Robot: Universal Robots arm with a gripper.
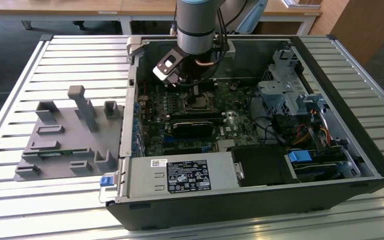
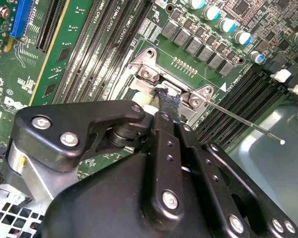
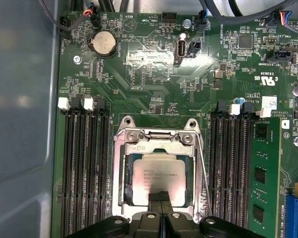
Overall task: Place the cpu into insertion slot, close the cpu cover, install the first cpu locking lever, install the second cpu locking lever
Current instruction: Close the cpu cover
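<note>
Black hand (image 3: 159, 195) closed, tips down at the edge of the small flat square silvery-grey cpu (image 3: 156, 171).
Fingertips pressed together, nothing seen between them; touching the chip or just above it, cannot tell which. Cpu seated in the small square dark insertion slot (image 3: 124, 190), bordered by the square silvery metal cpu cover (image 3: 154, 146) lying flat over its edges. Beside that, a thin silvery wire lever (image 2: 243, 123), jutting from a corner of the socket frame past long black memory slots (image 3: 84, 168). All around, green motherboard (image 3: 154, 89) with a round silver coin cell (image 3: 103, 43). Further out, open black computer case (image 1: 245, 210) on a pale slatted metal bench (image 1: 18, 65), grey moulded fixture (image 1: 65, 145) on the exterior view's left.
</note>
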